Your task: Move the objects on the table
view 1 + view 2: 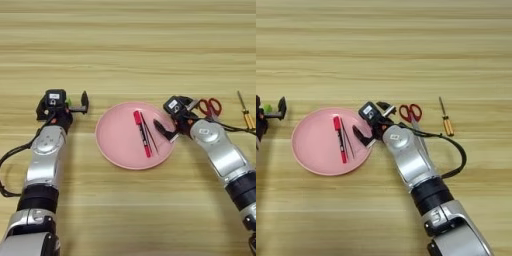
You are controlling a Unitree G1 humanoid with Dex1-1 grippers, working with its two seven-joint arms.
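Observation:
A slim red marker pen (142, 134) and a thin black tweezer-like piece (149, 133) lie side by side on a round pink plate (115, 135) in the middle of the wooden table (130, 50). My right gripper (175, 116) hangs at the plate's right rim, open and holding nothing. Its lower finger (163, 128) reaches over the rim, just right of the tweezer piece. My left gripper (62, 106) stands left of the plate, open and empty, with one black finger (85, 100) close to the plate's left edge.
Red-handled scissors (210, 106) lie just right of the right gripper. A screwdriver with a yellow handle (245, 113) lies further right. A black cable (456, 150) loops beside the right forearm.

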